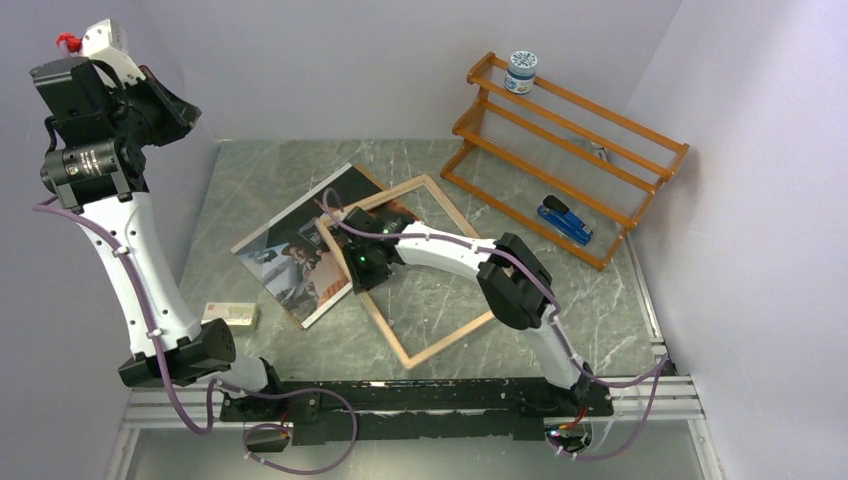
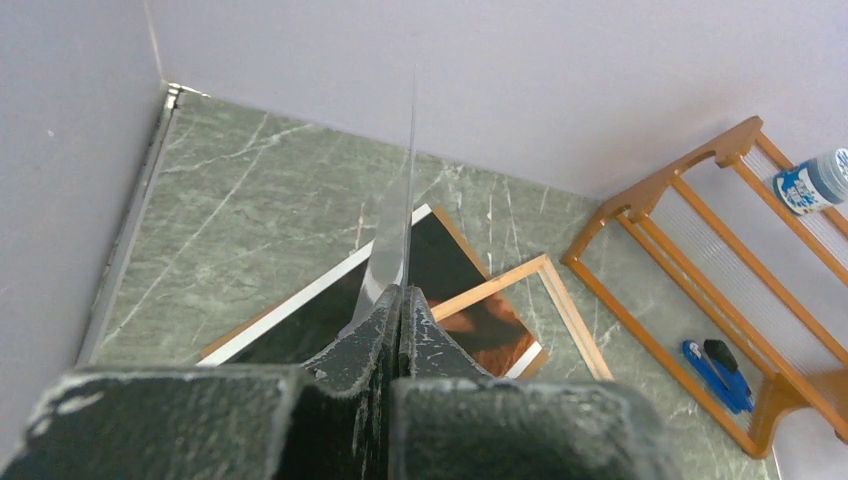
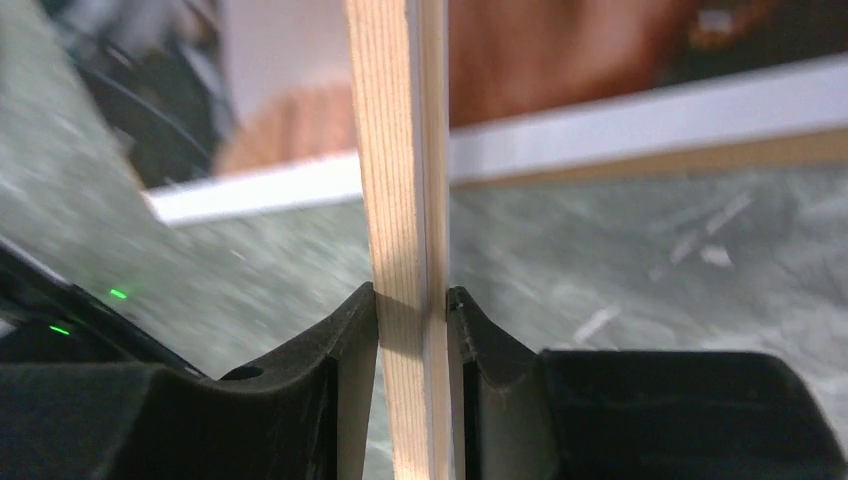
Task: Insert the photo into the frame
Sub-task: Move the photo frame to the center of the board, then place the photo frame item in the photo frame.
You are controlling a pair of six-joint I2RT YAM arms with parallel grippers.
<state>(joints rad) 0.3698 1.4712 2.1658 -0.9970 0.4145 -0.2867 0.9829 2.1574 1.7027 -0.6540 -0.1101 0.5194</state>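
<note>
The photo [image 1: 290, 250] lies face up at the table's middle left, on a brown backing panel [image 1: 371, 179]. The frame [image 1: 450, 342] lies wood side up, its left part over the photo's right end. My right gripper [image 1: 365, 265] is shut on the frame's left rail; the right wrist view shows the wooden rail [image 3: 400, 150] pinched between the gripper's [image 3: 412, 295] jaws, with the photo [image 3: 600, 50] behind. My left gripper [image 1: 185, 110] is raised high at the far left. In the left wrist view this gripper [image 2: 403, 295] is shut on a thin clear pane [image 2: 400, 220], seen edge-on above the photo [image 2: 440, 260].
An orange wooden rack [image 1: 570, 150] stands at the back right with a small jar [image 1: 520, 70] on its top shelf and a blue stapler [image 1: 565, 220] at its foot. A small pale box [image 1: 230, 315] lies near the left arm's base. Walls close in left, right and behind.
</note>
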